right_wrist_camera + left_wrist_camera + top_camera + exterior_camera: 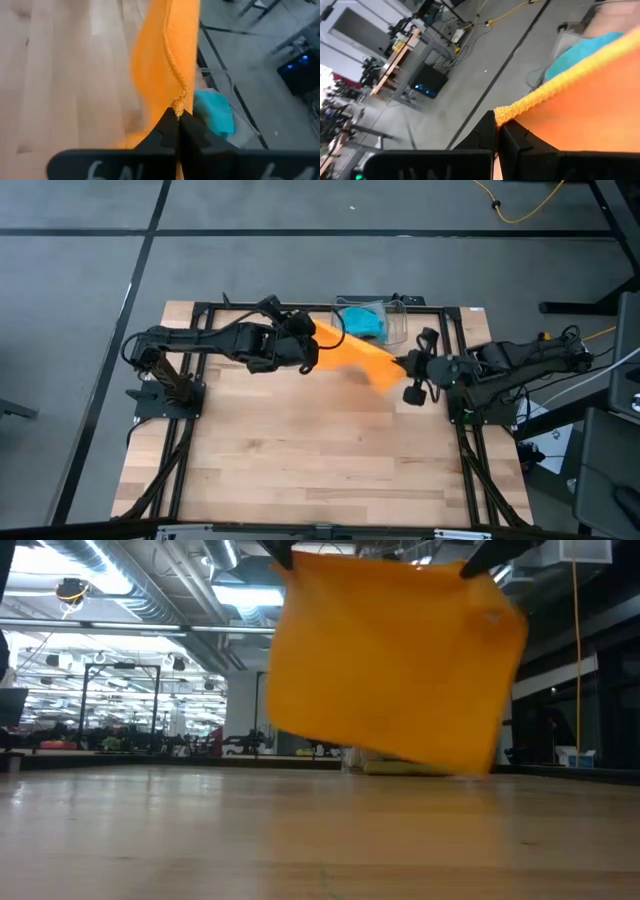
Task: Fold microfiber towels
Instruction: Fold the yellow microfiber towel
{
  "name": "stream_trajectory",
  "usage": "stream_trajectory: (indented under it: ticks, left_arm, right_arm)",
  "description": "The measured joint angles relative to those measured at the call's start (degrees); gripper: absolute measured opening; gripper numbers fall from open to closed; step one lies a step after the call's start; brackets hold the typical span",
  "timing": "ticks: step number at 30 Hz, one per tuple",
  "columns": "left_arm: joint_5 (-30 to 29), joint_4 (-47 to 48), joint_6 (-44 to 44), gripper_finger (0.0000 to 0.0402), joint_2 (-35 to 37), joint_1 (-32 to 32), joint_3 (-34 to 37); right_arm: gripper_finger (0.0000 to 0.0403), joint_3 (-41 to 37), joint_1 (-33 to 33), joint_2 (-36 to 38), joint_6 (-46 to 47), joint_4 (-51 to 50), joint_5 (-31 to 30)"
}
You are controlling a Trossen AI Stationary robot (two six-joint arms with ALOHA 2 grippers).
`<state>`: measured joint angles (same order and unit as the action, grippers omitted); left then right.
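Note:
The orange towel hangs spread in the air between my two grippers, above the table's far half; in the low view it hangs as a flat sheet clear of the tabletop. My left gripper is shut on its left top corner and my right gripper is shut on its right top corner. A teal towel lies in the clear plastic bin at the table's far edge. The grey-blue towel is out of view, and the lime green towel shows low in the bin. My left gripper pinches the orange towel's top corner between its two fingers, at the stitched hem. The towel's top edge runs taut from it toward my right gripper, and the towel hangs clear of the table. My right gripper pinches the orange towel's other top corner between its two fingers, at the hem's end. The towel stretches away from the fingers toward my left gripper and hangs below, clear of the table.
The clear bin stands at the far edge just behind the towel. The wooden tabletop stretches toward the near edge below the towel. The black frame rails run along the table's left and right sides.

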<state>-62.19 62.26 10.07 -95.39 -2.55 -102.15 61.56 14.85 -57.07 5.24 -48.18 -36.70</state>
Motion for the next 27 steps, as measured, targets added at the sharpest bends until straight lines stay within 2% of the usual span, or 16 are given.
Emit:
stream_trajectory:
  ticks: [7, 14, 18, 20, 23, 27]
  left_arm:
    - [-1.41, -0.13, -0.18, 0.0, -0.02, 2.9, 0.0]
    - [-1.44, -0.17, -0.16, 0.0, -0.02, 4.42, 0.0]
    - [-1.31, 0.03, 0.9, 0.0, -0.02, 3.9, 0.0]
    - [-0.13, 0.78, 2.67, 0.0, -0.02, 2.93, 0.0]
    - [3.33, 4.29, 6.39, 0.0, -0.02, 0.66, 0.0]
    - [13.63, 11.29, 14.03, 0.0, -0.02, -2.61, 0.42]
  right_arm:
    - [0.0003, 0.0, -1.1, -0.05, -7.07, 1.64, 1.59]
    - [0.0002, 0.0, -1.2, -0.07, -9.78, 1.72, -3.3]
    - [0.0002, 0.0, -1.24, -0.07, -9.31, 1.7, -3.17]
    - [0.0002, 0.0, -1.2, -0.07, -7.2, 1.67, 0.78]
    - [0.0002, 0.0, -0.51, -0.2, -4.2, 2.08, 10.23]
    - [0.0002, 0.0, 1.68, -1.85, -0.54, 4.16, 17.46]
